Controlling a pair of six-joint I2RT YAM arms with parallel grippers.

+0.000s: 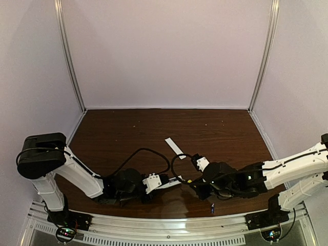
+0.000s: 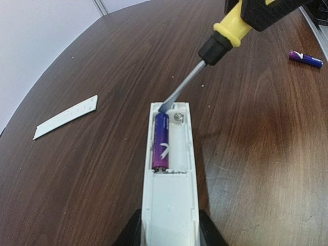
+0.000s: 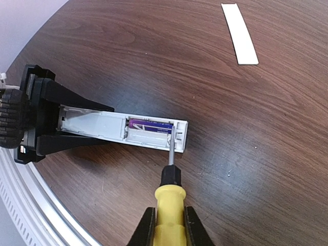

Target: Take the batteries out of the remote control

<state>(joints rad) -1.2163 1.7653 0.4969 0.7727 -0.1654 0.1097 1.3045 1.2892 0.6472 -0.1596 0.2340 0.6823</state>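
Tabletop (image 1: pixel 113 133) of dark wood; near its front edge is the slim white remote control (image 2: pixel 171 200), recess facing up, its closed end pinched by the left gripper (image 2: pixel 169 236). The right gripper (image 3: pixel 169 225) clamps the yellow-handled screwdriver (image 2: pixel 230 23), tip at the recess end. One purple-blue battery (image 2: pixel 162 141) fills one slot; the other battery (image 2: pixel 305 59) lies loose to the right.
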